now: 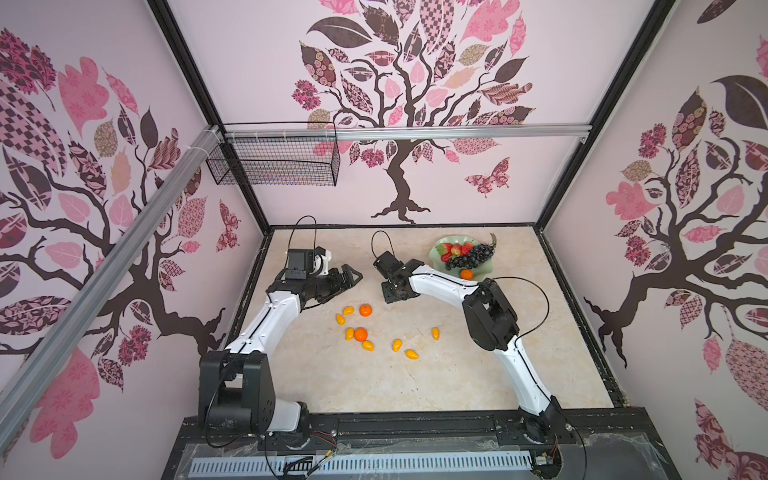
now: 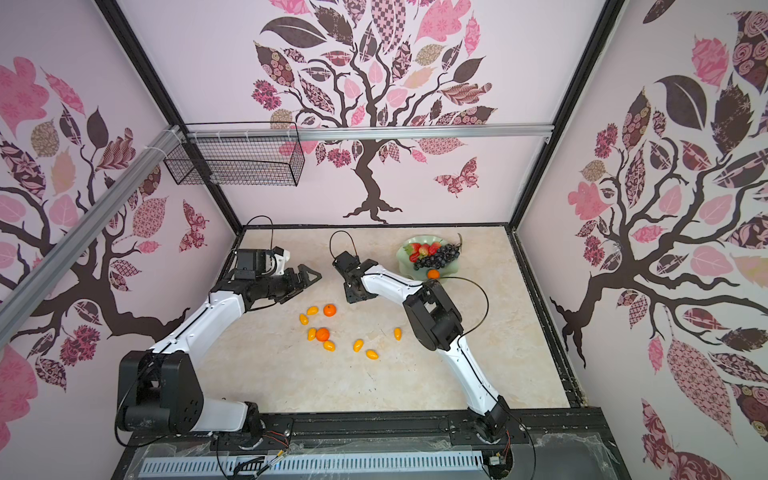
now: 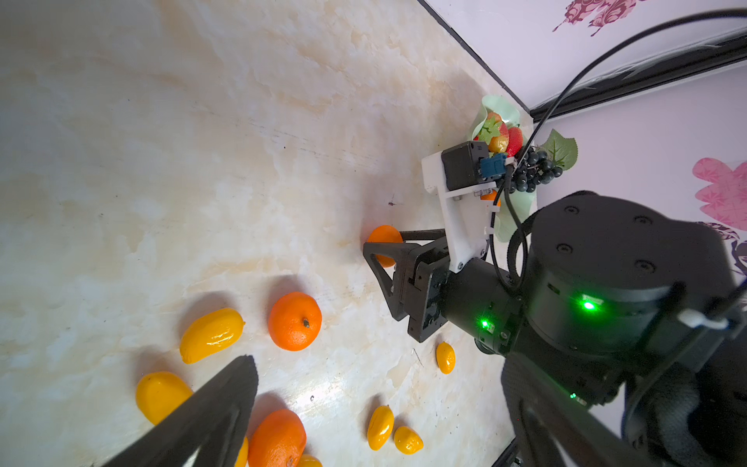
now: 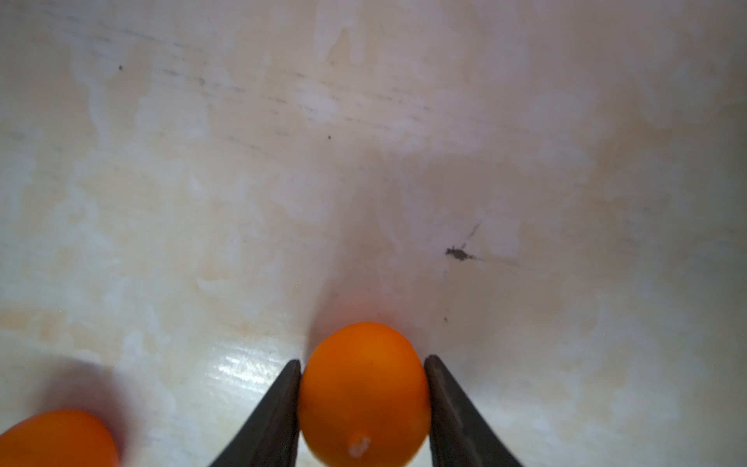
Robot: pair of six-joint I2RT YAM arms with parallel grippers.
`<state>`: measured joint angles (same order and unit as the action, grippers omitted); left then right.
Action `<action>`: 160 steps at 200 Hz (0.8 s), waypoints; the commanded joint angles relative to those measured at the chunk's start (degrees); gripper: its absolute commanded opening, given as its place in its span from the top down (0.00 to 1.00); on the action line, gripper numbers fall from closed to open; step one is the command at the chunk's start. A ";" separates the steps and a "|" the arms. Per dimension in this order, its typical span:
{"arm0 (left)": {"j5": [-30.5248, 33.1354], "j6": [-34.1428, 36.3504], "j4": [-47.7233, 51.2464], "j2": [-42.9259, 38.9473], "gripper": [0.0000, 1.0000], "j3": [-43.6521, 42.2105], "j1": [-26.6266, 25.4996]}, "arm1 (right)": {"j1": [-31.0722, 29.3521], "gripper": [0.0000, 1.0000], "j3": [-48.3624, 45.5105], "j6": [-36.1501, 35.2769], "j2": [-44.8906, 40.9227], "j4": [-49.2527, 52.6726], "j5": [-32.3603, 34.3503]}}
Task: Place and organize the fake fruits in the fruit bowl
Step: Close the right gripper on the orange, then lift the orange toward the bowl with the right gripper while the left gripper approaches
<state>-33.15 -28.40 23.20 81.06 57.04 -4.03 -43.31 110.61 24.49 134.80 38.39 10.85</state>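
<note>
Beige marble-look tabletop (image 1: 457, 374) lies before you, walled in by pink tree-print paper, with a black wire basket (image 1: 274, 162) hung at the far left.

Your right gripper (image 4: 364, 364) points down at mid-table. Its jaws are half closed and press on both sides of the gripped tangerine (image 4: 364, 396). You cannot tell whether that fruit is clear of the surface.

Your left gripper (image 1: 354, 275) hovers near it, jaws spread wide and holding nothing.

The fruit bowl (image 1: 437, 254) stands at the far right. It holds strawberries (image 1: 455, 249), the grape bunch (image 1: 471, 255) and a bowl tangerine (image 1: 466, 274) at its near edge. Your right forearm (image 1: 444, 284) runs close along that near rim.

Nearer you, two loose tangerines (image 1: 365, 309) and seven kumquats (image 1: 397, 345) lie scattered, mostly left of centre.

In both top views the gripper body hides the gripped tangerine, so only the wrist views show it. The left wrist view catches it from the side (image 3: 382, 236), though the right wrist's camera mount (image 3: 461, 182) covers part of the bowl there. The right wrist view also shows a blurred orange fruit (image 4: 52, 440) at its corner.
</note>
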 commanded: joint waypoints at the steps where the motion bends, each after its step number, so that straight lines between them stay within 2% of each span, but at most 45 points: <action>1: -0.26 1.29 -1.09 0.12 0.01 -1.39 -0.58 | 0.30 0.51 -0.51 0.82 -3.09 0.79 -1.04; 37: 1.98 2.97 -0.66 -0.82 0.01 -0.74 -6.28 | 0.93 0.54 -8.25 1.07 -12.40 -1.82 -2.42; 82: 4.69 -0.43 -4.24 -1.62 0.01 -2.10 -14.84 | 5.76 0.55 -21.85 3.68 -26.42 -4.52 -6.37; 126: 8.80 -1.20 -4.93 4.02 0.01 3.55 -25.12 | 12.80 0.56 -30.30 3.03 -36.38 -4.19 -6.63; 160: 11.41 -2.55 -5.54 9.48 0.01 9.85 -30.08 | 19.60 0.56 -34.68 1.49 -40.45 -4.51 -7.02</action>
<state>-24.82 -29.98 19.62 87.90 61.36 -31.77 -27.11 77.97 26.98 97.60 33.26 4.36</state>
